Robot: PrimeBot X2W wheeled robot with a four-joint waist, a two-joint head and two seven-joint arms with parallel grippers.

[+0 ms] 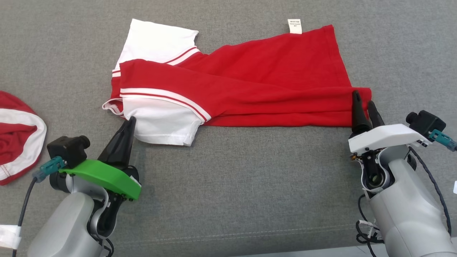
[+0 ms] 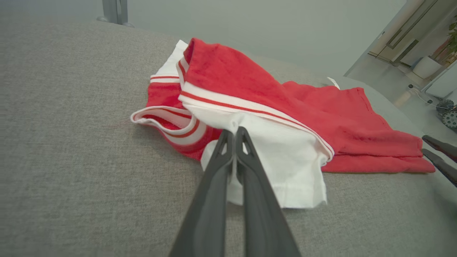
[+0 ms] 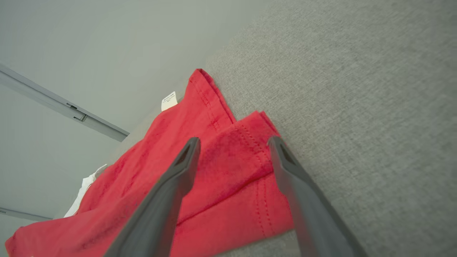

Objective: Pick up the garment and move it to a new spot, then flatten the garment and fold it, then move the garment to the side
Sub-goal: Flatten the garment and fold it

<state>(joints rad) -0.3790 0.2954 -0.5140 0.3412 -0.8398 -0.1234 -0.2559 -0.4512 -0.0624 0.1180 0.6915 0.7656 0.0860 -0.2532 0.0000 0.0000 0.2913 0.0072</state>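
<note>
The garment is a red shirt with white sleeves and striped trim, lying folded lengthwise across the grey cushion. My left gripper is shut on the near white sleeve, its tips pinching the cloth at the sleeve's left edge. At the other end, my right gripper stands open over the red hem corner, one finger on either side of it, with nothing gripped.
A second red and white cloth lies bunched at the left edge. A white label sticks out at the garment's far edge. Bare grey cushion stretches in front of the garment. My right gripper's fingers show at the left wrist view's right edge.
</note>
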